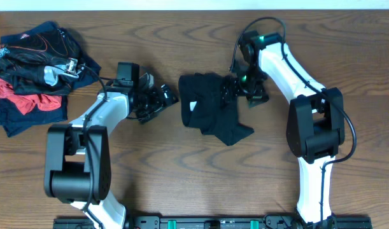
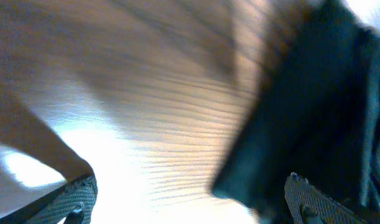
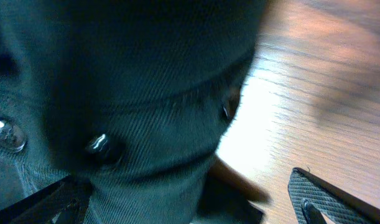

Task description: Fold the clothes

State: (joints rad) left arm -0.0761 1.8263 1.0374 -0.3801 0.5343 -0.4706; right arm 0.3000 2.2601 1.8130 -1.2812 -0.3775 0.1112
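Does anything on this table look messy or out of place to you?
Yes. The black garment mid-table lies bunched and crooked, one corner poking toward the near edge, not folded. A heap of black, red and navy clothes sits jumbled at the far left corner. Nothing looks damaged.

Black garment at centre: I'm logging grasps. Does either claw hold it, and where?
Neither. Left claw open beside the black garment; right claw open over its right edge.
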